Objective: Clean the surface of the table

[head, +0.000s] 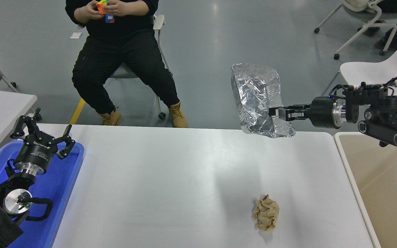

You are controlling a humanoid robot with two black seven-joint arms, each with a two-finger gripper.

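The white table surface [171,179] fills the lower middle of the head view. My right gripper [273,113] is shut on the edge of a crumpled silver foil tray [255,94] and holds it tilted, high above the table's far right part. A crumpled brown paper ball [266,217] lies on the table at the front right, well below the gripper. My left gripper [43,132] is parked open over the blue tray [64,182] at the lower left.
A beige bin [381,179] stands against the table's right edge. A seated person in black [122,58] handles a coloured cube beyond the far edge. White chairs [374,72] stand at the back right. A smaller white table [2,106] is at the left.
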